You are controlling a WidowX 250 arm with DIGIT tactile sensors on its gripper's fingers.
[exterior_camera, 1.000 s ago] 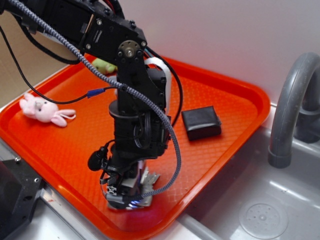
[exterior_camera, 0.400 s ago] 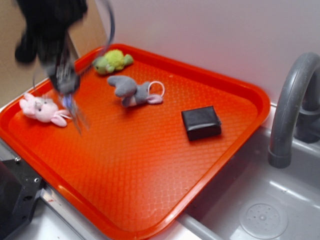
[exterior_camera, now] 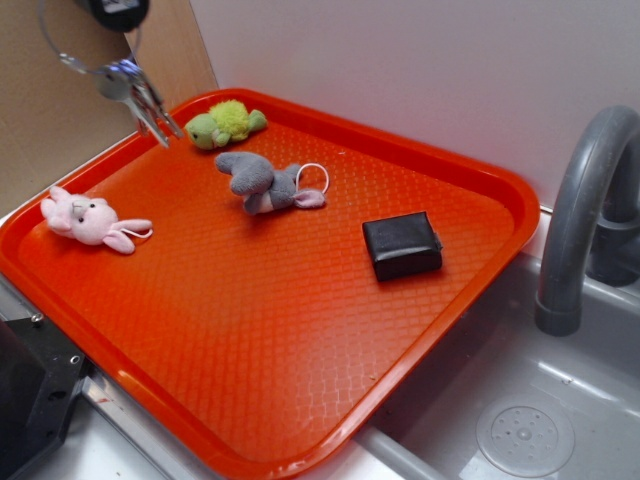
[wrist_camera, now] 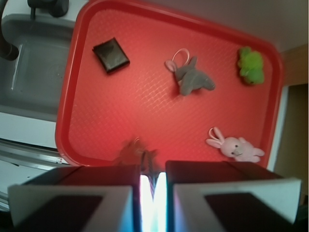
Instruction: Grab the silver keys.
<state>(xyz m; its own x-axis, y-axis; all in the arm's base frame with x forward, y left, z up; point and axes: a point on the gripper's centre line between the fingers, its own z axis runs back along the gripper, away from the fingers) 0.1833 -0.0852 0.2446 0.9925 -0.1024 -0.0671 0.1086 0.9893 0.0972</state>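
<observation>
Up in the top left corner of the exterior view, the tool (exterior_camera: 118, 10) sat mostly out of frame, and the silver keys (exterior_camera: 135, 92) dangled below it on their thin wire ring, clear of the orange tray (exterior_camera: 470, 170) and hanging over its far left rim. The fingers themselves could not be made out there. The wrist view filled that in: the two pale fingers (wrist_camera: 72, 203) stood nearly together at the bottom of the frame, clamped on the ring, with the silver keys (wrist_camera: 137, 153) a dark blur just past the tips.

Down on the tray, the wrist view looked straight onto everything: the black box (wrist_camera: 110, 54) at upper left, the grey plush toy (wrist_camera: 192, 79) with its white loop near the middle, the green plush turtle (wrist_camera: 251, 65) at upper right, the pink plush bunny (wrist_camera: 236, 147) at lower right. The exterior view showed the grey curved faucet (exterior_camera: 580, 210) rising at the right edge over the grey sink basin (exterior_camera: 530, 420).
</observation>
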